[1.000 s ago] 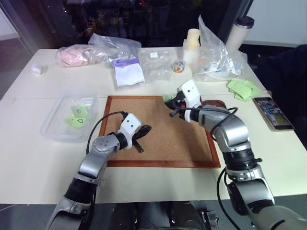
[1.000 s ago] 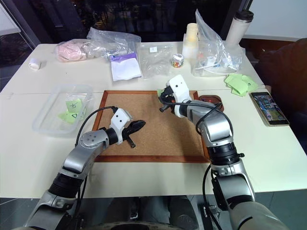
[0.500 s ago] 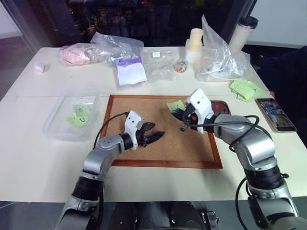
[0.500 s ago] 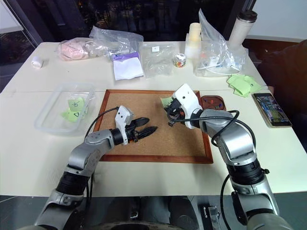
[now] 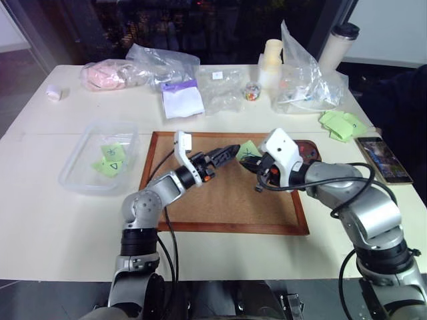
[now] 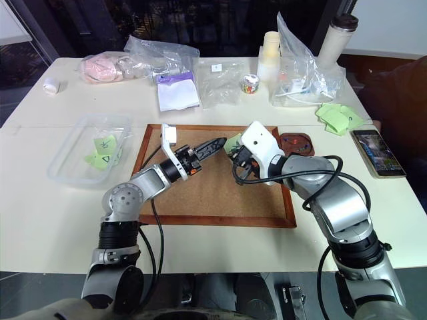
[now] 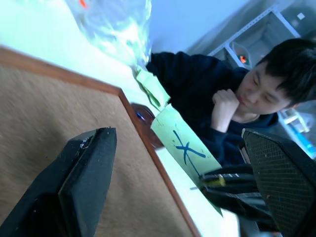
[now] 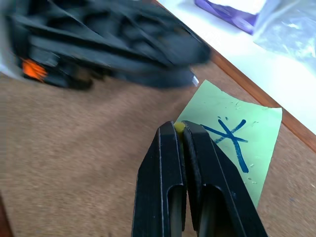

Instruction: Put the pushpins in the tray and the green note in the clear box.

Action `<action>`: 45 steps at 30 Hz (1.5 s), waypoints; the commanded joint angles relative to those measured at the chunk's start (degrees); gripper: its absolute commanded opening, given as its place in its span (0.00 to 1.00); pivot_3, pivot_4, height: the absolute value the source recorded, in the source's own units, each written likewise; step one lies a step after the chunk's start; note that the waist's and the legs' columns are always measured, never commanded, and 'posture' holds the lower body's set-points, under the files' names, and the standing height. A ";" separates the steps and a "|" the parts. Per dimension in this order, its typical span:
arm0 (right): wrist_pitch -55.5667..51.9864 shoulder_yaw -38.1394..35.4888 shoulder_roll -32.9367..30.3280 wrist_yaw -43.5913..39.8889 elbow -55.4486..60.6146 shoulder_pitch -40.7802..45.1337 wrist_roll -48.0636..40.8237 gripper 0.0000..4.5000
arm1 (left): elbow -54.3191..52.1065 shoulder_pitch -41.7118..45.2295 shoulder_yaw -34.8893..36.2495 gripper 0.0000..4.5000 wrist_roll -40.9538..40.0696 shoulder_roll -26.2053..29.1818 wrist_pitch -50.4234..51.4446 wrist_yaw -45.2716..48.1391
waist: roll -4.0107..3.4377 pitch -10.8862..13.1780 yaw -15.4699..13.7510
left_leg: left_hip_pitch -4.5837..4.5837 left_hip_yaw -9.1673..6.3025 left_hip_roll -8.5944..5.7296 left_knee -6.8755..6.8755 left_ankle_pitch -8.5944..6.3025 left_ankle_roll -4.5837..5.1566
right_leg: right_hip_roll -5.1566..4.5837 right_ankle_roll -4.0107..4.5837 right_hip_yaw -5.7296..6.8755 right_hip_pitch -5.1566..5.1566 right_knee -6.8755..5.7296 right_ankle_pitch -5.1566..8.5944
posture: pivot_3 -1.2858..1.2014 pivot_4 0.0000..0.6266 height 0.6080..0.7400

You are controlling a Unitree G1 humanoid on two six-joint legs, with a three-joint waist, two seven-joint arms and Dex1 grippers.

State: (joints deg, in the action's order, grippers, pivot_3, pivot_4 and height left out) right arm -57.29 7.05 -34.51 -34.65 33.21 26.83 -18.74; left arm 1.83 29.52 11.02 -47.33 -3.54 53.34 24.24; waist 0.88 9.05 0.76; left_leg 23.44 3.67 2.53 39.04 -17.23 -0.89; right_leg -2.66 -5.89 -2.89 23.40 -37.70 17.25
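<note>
The right gripper has its fingers pressed together on a small yellowish pin head, and the green note hangs off that pin just beyond the fingertips, lifted above the cork board. The left gripper has its fingers spread wide apart and holds nothing, its tips close beside the edge of the green note.

The risk I see is in the handover. The note looks as if it is carried by the pin alone, so it could swing or slide off before the left fingers shut on it, and then it would drop back onto the board. If the left fingers close on the pin or on the right fingertips, the paper could tear or crumple.

The note is a small light-green square, flat and thin, with a dark blue star-like scribble of crossed strokes. It tilts up at an angle.

Well to the left of the left fingers, the clear box sits on the white surface with other green notes inside. The reddish-brown tray lies just behind the right arm.
</note>
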 commanded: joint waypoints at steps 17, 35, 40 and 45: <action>-1.27 -0.88 -1.58 1.21 4.34 1.33 -2.25 0.00 | 0.92 2.34 1.11 0.01 -5.41 -1.42 2.77 -3.09 | 0.00 0.00 0.01 | 0.00 -0.08 -0.03 0.00 0.00 -0.01 | 0.00 0.01 0.03 -0.03 0.04 0.00 | 0.52 0.24 1.00; 9.93 -14.42 -5.13 4.61 -27.63 5.58 1.91 0.00 | -8.44 -2.30 -12.34 0.01 6.77 13.30 -4.62 8.08 | -0.04 0.00 -0.01 | 0.00 -0.10 -0.05 -0.02 0.01 -0.02 | -0.01 0.01 0.07 -0.09 0.11 0.00 | 0.52 0.24 1.00; 17.42 -13.86 -3.88 4.40 -41.98 6.79 4.34 0.00 | -12.60 -4.22 -17.04 0.01 13.55 22.33 -10.30 13.51 | -0.08 0.00 0.19 | -0.02 -0.04 -0.03 -0.09 0.03 -0.04 | 0.04 0.02 0.05 -0.06 0.11 0.01 | 0.52 0.24 1.00; 20.72 -13.82 -3.25 3.36 -46.76 6.52 5.02 0.00 | -13.27 -4.78 -16.11 0.01 15.51 26.05 -13.28 15.26 | -0.14 0.05 0.02 | -0.01 0.03 -0.02 -0.11 0.04 -0.06 | 0.00 0.01 0.03 -0.04 0.12 0.00 | 0.52 0.24 1.00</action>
State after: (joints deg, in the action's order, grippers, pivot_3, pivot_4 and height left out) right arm -38.31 -5.87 -37.77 -30.89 -13.79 32.32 -13.73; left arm -9.26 24.72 -5.90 -32.43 22.21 41.90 38.65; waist 0.74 9.10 0.78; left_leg 23.43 3.70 2.52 38.93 -17.19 -0.94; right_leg -2.66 -5.88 -2.86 23.36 -37.58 17.25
